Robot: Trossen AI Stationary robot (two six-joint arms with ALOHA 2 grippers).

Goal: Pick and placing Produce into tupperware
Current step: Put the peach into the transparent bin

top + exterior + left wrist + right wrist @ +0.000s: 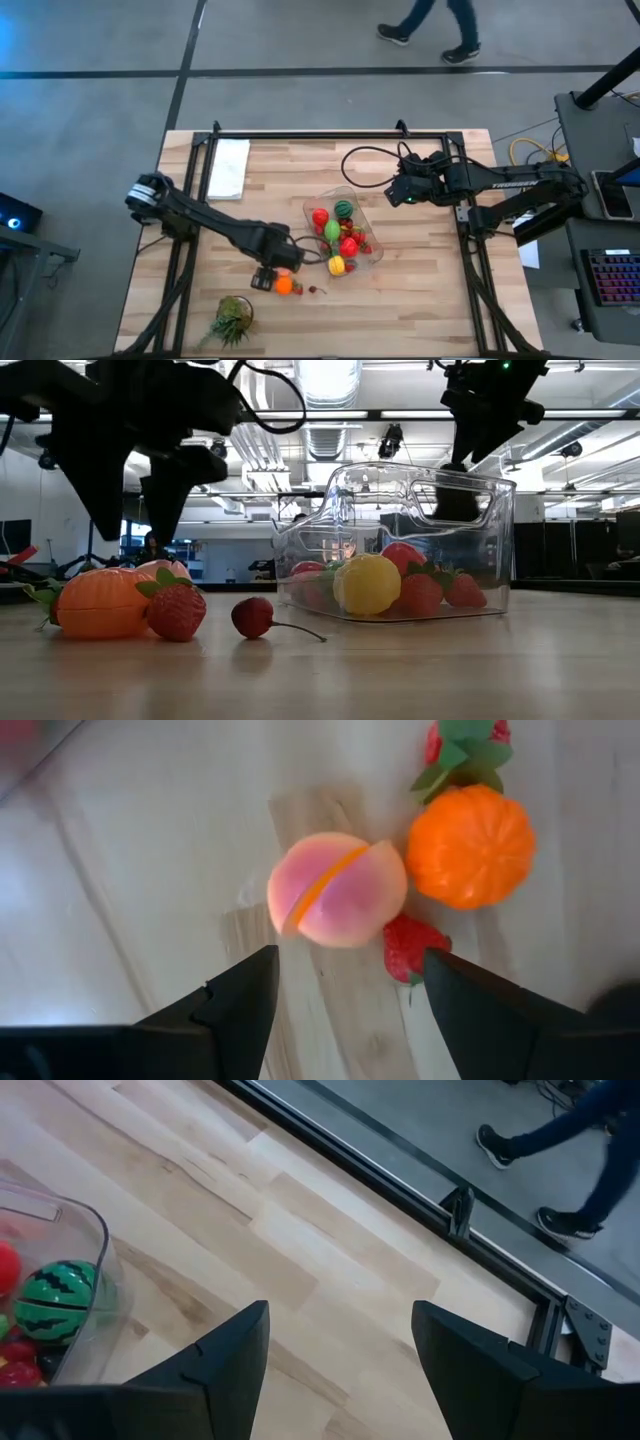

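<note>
Firstly, in the high view the left arm stretches from the left edge of the wooden counter toward the middle, and the left gripper hangs low over a small group of produce just beside the tupperware. The right arm comes in from the right side, bent, and the right gripper waits above the counter near the far corner of the tupperware. One leafy tuft lies near the front edge, and one white sheet lies at the far left.

Next, the low view shows five loose pieces on the counter: one orange piece, one pink peach behind it, two strawberries and one cherry. The tupperware stands upright to their right, with one yellow piece and several red pieces inside; I cannot count them exactly.

Then, in the left wrist view the jaws stand apart and empty, and the peach lies on the counter beyond them, with the orange piece beside it and touching it.

Finally, in the right wrist view the jaws are also apart and hold nothing, over bare wood. One small watermelon lies inside the tupperware. A person's legs show on the floor beyond.
</note>
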